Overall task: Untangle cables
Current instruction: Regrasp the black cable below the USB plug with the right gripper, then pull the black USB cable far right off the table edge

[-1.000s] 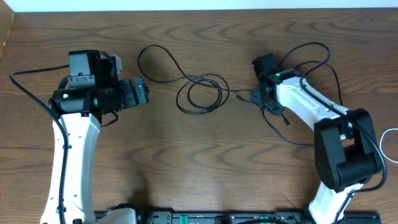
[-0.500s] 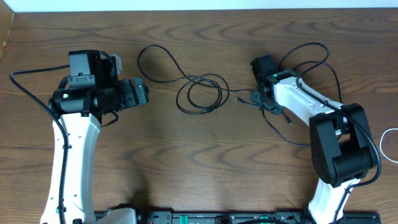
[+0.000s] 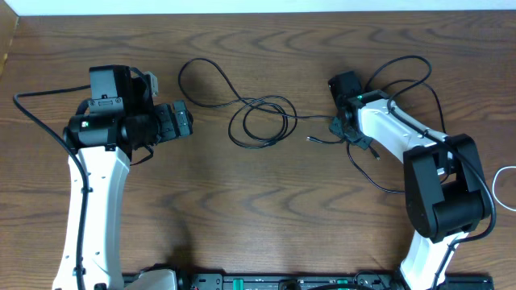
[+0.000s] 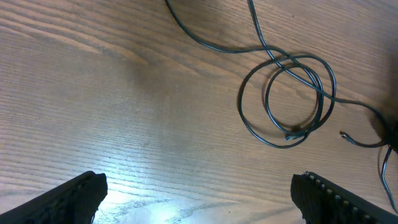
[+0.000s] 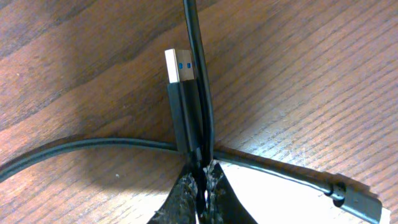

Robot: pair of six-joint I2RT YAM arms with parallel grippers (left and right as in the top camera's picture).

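**Black cable** (image 4: 278,60): thin cord lying on the tabletop, coiled in two overlapping loops at centre frame, with one tail arching to the upper left. Its rightward run reaches the right hand (image 5: 202,183), whose closed fingertips pinch a strand beside the USB plug (image 5: 182,93), which has a blue tongue. **White cable** (image 3: 496,187): a thin curve at the right edge, mostly cut off.

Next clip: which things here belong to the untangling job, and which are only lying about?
Job: black cable; USB plug; right claw, shut on the cable beside the plug; left claw, open and idle.
Not part of it: wooden table under them.
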